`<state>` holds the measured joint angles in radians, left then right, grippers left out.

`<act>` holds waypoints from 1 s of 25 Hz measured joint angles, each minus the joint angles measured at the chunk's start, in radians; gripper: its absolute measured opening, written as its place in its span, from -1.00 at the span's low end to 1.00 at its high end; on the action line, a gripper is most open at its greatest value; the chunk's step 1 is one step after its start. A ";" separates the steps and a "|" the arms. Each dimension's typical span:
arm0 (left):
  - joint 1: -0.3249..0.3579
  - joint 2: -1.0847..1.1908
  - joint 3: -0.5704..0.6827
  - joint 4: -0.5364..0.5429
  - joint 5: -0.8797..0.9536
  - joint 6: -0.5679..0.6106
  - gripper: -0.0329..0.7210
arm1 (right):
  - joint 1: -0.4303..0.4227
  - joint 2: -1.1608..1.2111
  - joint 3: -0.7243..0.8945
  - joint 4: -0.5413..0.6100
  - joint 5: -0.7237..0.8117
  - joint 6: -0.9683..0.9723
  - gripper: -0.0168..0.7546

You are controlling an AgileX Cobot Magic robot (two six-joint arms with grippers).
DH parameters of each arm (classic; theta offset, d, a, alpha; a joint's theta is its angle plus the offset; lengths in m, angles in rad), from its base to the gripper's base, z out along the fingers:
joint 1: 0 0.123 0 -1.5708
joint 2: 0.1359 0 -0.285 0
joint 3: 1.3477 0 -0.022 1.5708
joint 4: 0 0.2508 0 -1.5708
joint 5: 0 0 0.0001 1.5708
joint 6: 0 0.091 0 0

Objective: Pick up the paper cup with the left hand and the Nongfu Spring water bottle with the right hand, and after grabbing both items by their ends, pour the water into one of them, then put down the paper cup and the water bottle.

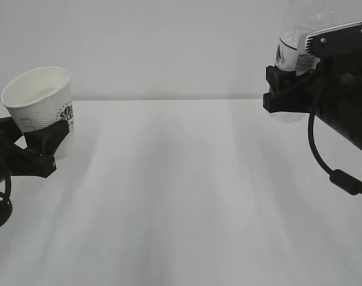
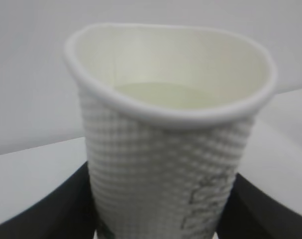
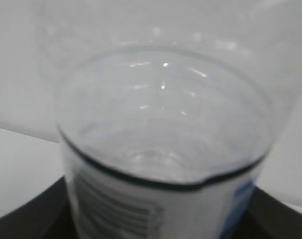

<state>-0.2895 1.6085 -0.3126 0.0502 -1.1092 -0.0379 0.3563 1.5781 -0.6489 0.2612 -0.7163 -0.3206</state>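
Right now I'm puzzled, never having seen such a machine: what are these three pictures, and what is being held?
It is a robot with two arms ending in grippers. One picture looks along a white table from outside; the other two come from cameras on each wrist. The left hand holds a tilted paper cup, seen close in its wrist view. The right hand holds a clear bottle, close in the other. Both are lifted off the table.

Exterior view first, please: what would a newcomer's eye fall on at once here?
The white paper cup, tilted and held off the table by the left hand at far left. Opposite, at upper right, the right hand grips the clear water bottle, also lifted.
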 joint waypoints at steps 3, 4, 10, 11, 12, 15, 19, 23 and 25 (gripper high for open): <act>0.024 0.000 0.000 0.000 0.000 0.000 0.33 | 0.000 0.000 0.000 0.000 0.000 -0.005 0.28; 0.032 0.000 0.000 -0.004 0.000 0.000 0.33 | 0.000 0.000 0.000 0.000 0.000 -0.005 0.28; 0.072 0.001 0.000 -0.016 0.000 0.000 0.33 | 0.000 0.000 0.000 0.000 0.002 -0.005 0.28; 0.074 0.001 0.000 -0.018 0.000 0.000 0.33 | 0.000 0.000 0.000 0.000 0.002 -0.005 0.28; 0.078 0.001 0.000 -0.020 0.000 0.000 0.33 | 0.000 0.000 0.000 0.000 0.002 -0.005 0.28; 0.085 0.001 0.000 -0.022 0.000 0.000 0.33 | 0.000 0.000 0.000 0.000 0.002 -0.007 0.28; 0.085 0.001 0.000 -0.022 0.000 0.000 0.33 | 0.000 0.000 0.000 0.000 0.004 -0.007 0.28; 0.085 0.001 0.000 -0.031 0.000 0.000 0.33 | 0.000 0.000 0.000 0.000 0.004 -0.007 0.28; 0.085 0.001 0.000 -0.040 0.000 0.000 0.33 | 0.000 0.000 0.000 0.000 0.004 -0.007 0.28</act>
<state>-0.2049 1.6100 -0.3126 0.0098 -1.1088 -0.0379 0.3563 1.5781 -0.6489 0.2612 -0.7122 -0.3274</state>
